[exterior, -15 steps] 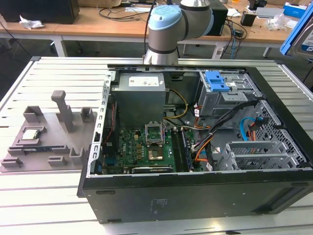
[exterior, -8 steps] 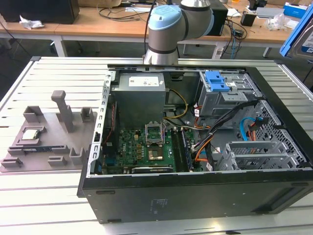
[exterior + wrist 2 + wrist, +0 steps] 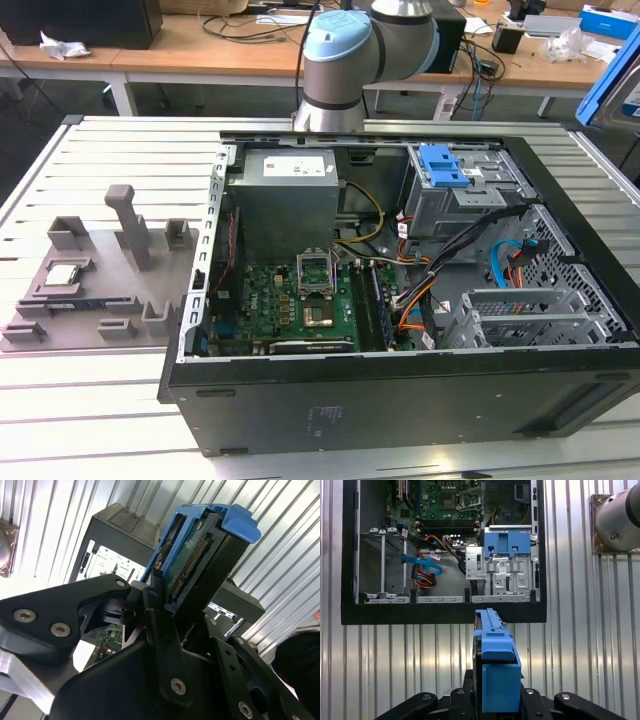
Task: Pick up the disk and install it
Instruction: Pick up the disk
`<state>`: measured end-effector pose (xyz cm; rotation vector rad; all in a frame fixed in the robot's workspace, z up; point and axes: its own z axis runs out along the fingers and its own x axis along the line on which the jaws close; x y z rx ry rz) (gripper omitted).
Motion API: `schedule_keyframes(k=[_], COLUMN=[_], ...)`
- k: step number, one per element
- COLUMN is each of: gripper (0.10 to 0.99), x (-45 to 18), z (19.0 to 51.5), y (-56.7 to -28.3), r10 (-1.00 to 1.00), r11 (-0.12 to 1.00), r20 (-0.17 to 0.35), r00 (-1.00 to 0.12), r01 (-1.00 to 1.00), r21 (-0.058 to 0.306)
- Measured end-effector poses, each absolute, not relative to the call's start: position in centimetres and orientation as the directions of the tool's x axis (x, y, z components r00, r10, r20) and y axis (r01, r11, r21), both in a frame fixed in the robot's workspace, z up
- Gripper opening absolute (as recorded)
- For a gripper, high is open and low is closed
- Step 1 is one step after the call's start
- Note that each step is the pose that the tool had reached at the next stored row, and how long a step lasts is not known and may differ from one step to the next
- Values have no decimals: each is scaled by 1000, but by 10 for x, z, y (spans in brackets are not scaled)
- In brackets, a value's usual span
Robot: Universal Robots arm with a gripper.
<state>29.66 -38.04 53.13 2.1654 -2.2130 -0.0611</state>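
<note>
Gripper (image 3: pixel 497 702) is clamped on the disk (image 3: pixel 496 665), pressing its two flat faces so that it stands edge-on with the blue frame outward. The connector row shows in the second wrist view. The disk hangs outside the computer case (image 3: pixel 445 614), near the wall closest to the drive cage (image 3: pixel 505 577), above the ribbed table (image 3: pixel 580 645). The edge-on hold probably serves to line it up with the cage. The case is open, lid off. Inside are the motherboard (image 3: pixel 290 295), power supply (image 3: pixel 285 195), loose cables (image 3: pixel 422 567) and the cage with its blue latch (image 3: pixel 502 544). I cannot tell whether its bay is free. Beside the case's back panel, a grey fixture tray (image 3: pixel 130 310) holds a small square chip (image 3: pixel 62 275).
</note>
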Motion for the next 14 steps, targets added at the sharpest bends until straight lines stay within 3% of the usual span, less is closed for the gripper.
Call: schedule_keyframes(k=[14], gripper=[361], x=[289], z=[531], y=[-407], r10=[-1000], r11=[22], r20=[4], r00=[-22], r01=[-998], r21=[59])
